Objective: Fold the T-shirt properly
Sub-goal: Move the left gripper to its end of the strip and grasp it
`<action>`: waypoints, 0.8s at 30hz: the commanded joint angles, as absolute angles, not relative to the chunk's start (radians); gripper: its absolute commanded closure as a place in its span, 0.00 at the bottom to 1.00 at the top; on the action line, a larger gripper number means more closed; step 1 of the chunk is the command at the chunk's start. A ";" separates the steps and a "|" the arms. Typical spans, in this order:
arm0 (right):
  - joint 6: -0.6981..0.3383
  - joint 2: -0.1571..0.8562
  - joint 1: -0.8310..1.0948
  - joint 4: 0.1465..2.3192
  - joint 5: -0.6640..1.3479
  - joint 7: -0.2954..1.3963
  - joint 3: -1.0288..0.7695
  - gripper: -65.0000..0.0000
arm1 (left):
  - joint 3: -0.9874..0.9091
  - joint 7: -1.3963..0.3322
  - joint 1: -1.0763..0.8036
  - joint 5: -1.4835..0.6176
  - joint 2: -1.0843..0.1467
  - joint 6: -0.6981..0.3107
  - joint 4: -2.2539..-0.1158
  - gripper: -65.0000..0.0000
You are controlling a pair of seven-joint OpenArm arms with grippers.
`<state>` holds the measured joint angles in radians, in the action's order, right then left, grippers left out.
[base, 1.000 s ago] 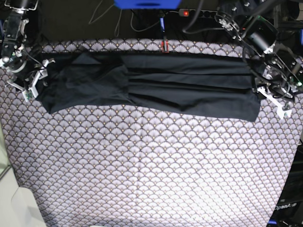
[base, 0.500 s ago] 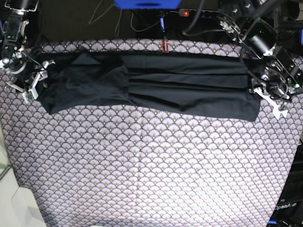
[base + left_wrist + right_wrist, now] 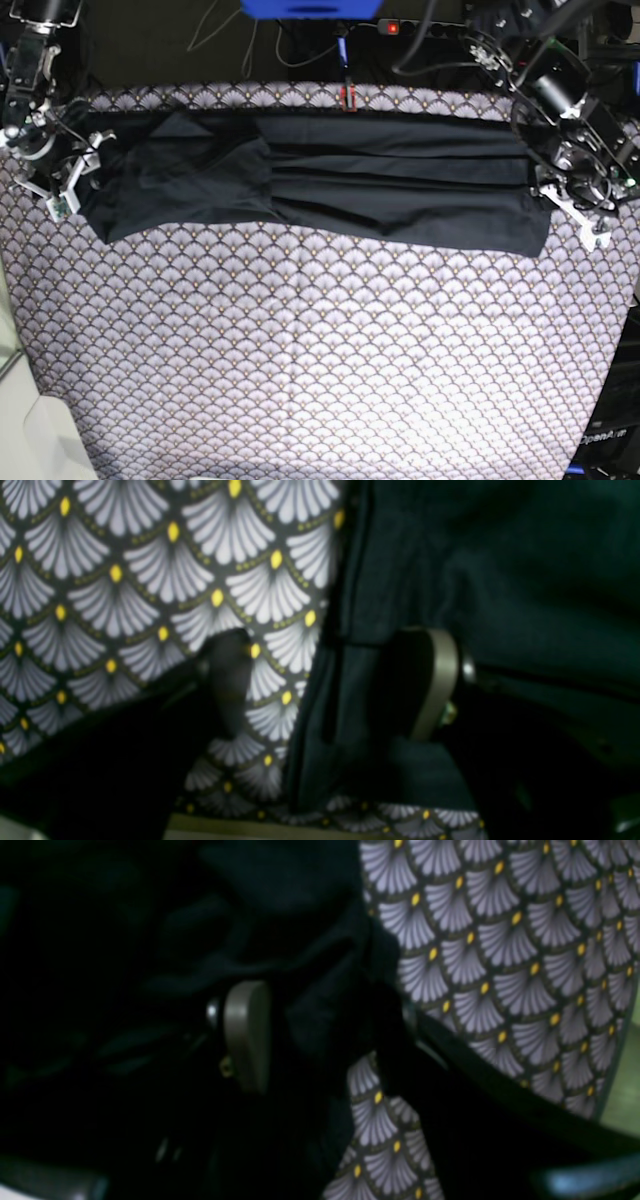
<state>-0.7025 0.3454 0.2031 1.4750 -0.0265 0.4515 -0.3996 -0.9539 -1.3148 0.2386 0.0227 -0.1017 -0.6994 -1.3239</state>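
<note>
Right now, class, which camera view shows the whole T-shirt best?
The base view: the T-shirt lies there as one long folded band. The left wrist view shows only an edge between open jaws; the right wrist view shows dark bunched folds.

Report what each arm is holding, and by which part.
Nothing is clamped yet. The left gripper and right gripper each stand with jaws open, straddling an end edge of the T-shirt, one at each end.

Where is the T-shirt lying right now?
In the base view the T-shirt lies as a long band across the far part of the patterned cloth, spanning between both hands.
</note>
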 commanded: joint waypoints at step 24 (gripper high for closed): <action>-0.698 0.360 0.179 1.489 -0.018 0.437 -0.404 0.49 | -0.949 -1.319 0.194 0.007 -0.064 -0.698 -1.334 0.67</action>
